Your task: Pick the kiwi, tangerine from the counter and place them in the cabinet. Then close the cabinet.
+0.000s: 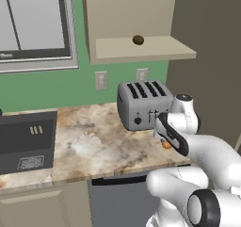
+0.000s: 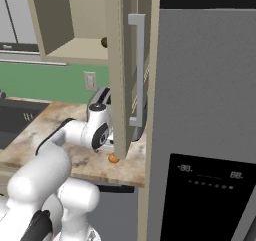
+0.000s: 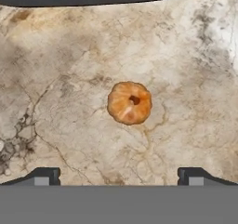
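Hand view – claw (image 3: 119, 175) wide over tangerine (image 3: 129, 102) on marbled counter (image 3: 56, 107) – kiwi (image 1: 138, 40) on cabinet (image 1: 141, 49) shelf.

We see the counter (image 1: 94, 141), beige and brown marbled stone, carrying a grey toaster (image 1: 141, 103) toward its back and the tangerine (image 3: 129, 102) lying on bare stone just in front of it. Up in the cabinet (image 1: 122, 14), the plain shelf (image 1: 155, 49) holds the kiwi (image 1: 138, 40).
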